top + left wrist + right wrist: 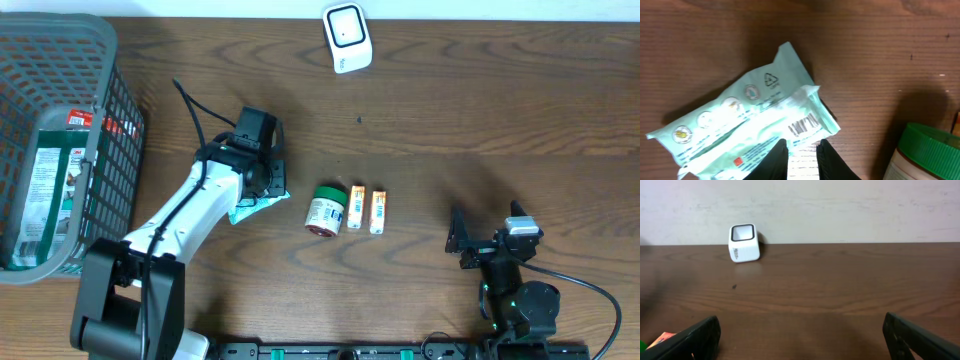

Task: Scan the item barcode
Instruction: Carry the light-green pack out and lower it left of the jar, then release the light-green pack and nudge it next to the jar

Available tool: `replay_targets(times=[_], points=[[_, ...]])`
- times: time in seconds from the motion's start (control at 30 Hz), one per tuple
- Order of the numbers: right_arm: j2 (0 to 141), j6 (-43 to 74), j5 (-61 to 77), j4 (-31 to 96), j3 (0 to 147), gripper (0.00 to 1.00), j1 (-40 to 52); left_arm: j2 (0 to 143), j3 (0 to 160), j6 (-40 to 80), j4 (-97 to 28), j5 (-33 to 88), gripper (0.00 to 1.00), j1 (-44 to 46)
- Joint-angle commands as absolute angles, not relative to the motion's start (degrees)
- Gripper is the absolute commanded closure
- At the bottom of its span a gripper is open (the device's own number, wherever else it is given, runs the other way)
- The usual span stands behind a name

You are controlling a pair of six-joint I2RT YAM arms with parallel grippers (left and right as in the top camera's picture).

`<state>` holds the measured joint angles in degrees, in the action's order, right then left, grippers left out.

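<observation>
The left gripper (pixel 802 148) has its two black fingers (pixel 779 159) drawn close together, holding nothing, above a pale mint-green plastic packet (pixel 750 125). The packet lies flat on the dark brown wooden table (pixel 450 120), its printed barcode (pixel 804 125) facing up just ahead of the fingertips. In the overhead view this packet (pixel 268 204) sits just left of a small round jar with a green lid (pixel 325 210), close to it but apart, mostly hidden under the left arm's wrist.

Just right of the jar lie two small orange-and-white cartons (pixel 356 207), side by side. The white cube-shaped barcode scanner (pixel 347 38) stands well beyond the jar, near the table's far edge. A grey plastic mesh basket (pixel 110 110) holding packaged goods stands well left of the jar. The right gripper (pixel 801 330) rests well right of the jar, jaws spread wide and holding nothing.
</observation>
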<state>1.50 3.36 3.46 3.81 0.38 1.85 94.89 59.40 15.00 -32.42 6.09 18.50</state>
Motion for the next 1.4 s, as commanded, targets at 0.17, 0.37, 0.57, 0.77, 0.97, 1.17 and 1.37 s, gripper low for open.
replay_targets(times=[0.17, 0.37, 0.57, 0.77, 0.97, 1.17, 1.37], points=[[1.45, 2.70, 3.95, 3.99, 0.32, 0.01, 2.20, 100.95, 57.43, 14.98, -27.05, 6.87, 0.77, 21.52], [1.45, 2.70, 3.95, 3.99, 0.32, 0.01, 2.20, 105.84, 57.25, 15.33, -25.47, 7.11, 0.77, 23.22], [1.45, 2.70, 3.95, 3.99, 0.32, 0.01, 2.20, 100.03, 60.20, 15.31, -26.09, 7.07, 0.77, 22.22], [1.45, 2.70, 3.95, 3.99, 0.32, 0.01, 2.20, 87.77, 61.41, 15.31, -27.27, 3.79, 0.77, 18.31], [1.45, 2.70, 3.95, 3.99, 0.32, 0.01, 2.20, 84.77, 61.14, 13.76, -32.64, -4.23, 0.77, 12.38], [1.45, 2.70, 3.95, 3.99, 0.32, 0.01, 2.20, 89.32, 59.29, 12.69, -30.41, -4.58, 0.77, 7.25], [1.45, 2.70, 3.95, 3.99, 0.32, 0.01, 2.20, 97.78, 59.29, 12.47, -26.09, -4.56, 0.77, 5.04]])
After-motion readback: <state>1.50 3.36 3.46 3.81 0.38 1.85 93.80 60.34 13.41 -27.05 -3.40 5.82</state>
